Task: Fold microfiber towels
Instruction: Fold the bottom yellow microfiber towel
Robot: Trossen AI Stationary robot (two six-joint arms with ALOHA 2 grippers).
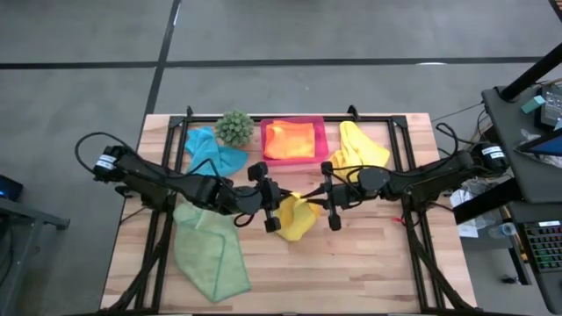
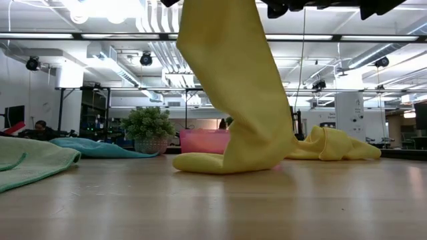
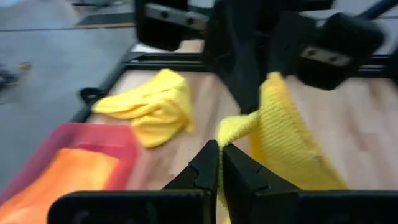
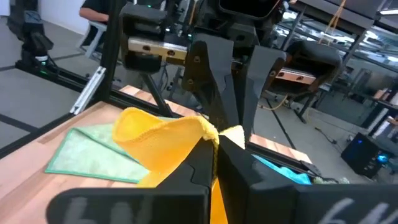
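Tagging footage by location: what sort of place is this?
Probably a robotics lab or workshop: a bare wooden table on a grey concrete floor, exposed ceiling ducts, and equipment racks behind.

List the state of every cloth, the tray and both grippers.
Middle yellow cloth: lifted, one end on the table.
Far yellow cloth: crumpled.
Orange cloth: in pink tray.
Green cloth: lying loosely flat.
Blue cloth: crumpled.
Left gripper: shut on middle yellow cloth.
Right gripper: same.
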